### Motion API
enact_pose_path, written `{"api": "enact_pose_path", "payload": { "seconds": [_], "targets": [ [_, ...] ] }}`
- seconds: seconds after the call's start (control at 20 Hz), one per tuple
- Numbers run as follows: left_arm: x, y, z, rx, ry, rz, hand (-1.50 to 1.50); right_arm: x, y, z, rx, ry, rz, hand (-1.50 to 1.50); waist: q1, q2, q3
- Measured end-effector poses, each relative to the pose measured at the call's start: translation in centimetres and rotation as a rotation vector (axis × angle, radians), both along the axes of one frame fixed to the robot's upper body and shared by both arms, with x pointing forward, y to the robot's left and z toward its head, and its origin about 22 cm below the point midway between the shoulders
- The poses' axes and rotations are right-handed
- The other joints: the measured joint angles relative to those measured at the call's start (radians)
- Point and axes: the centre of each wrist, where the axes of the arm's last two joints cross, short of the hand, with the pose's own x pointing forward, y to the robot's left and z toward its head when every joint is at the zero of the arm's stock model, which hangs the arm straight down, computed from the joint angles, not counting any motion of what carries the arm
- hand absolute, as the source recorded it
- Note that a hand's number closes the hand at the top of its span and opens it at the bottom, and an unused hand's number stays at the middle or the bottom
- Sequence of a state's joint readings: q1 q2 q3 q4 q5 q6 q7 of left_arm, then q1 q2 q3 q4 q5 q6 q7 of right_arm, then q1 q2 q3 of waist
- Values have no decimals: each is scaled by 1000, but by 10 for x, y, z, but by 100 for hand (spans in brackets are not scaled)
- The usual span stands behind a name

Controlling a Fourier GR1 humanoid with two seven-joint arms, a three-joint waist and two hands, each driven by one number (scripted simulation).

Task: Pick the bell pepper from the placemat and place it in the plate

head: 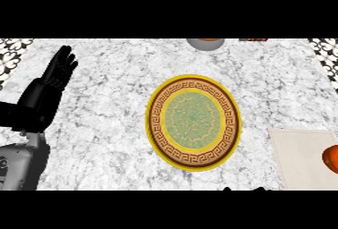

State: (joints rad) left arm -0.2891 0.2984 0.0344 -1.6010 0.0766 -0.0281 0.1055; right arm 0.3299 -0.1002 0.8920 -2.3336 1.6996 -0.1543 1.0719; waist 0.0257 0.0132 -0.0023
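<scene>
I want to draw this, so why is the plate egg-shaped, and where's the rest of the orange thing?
Head view: the plate is round; the view just stretches it taller than wide. Head view again: the pepper on the placemat is cut by the right edge, so only part shows.

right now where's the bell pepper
Head view, far right edge: the bell pepper lies on the placemat, partly cut off, right of the plate.
</scene>
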Motion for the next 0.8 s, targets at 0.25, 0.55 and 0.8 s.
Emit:
{"api": "enact_pose_path", "payload": {
  "seconds": [0.25, 0.55, 0.8],
  "targets": [
    [2, 0, 7, 6, -8, -13, 0, 31, 2, -4, 35, 6, 21, 150, 16, 3, 1],
    [3, -3, 8, 8, -3, -27, 0, 102, 16, -22, 23, 49, -23, 150, 28, 5, 2],
    [4, -4, 13, 8, -5, -25, 0, 167, 22, -33, 8, 123, -36, 150, 24, 1, 2]
  ]
}}
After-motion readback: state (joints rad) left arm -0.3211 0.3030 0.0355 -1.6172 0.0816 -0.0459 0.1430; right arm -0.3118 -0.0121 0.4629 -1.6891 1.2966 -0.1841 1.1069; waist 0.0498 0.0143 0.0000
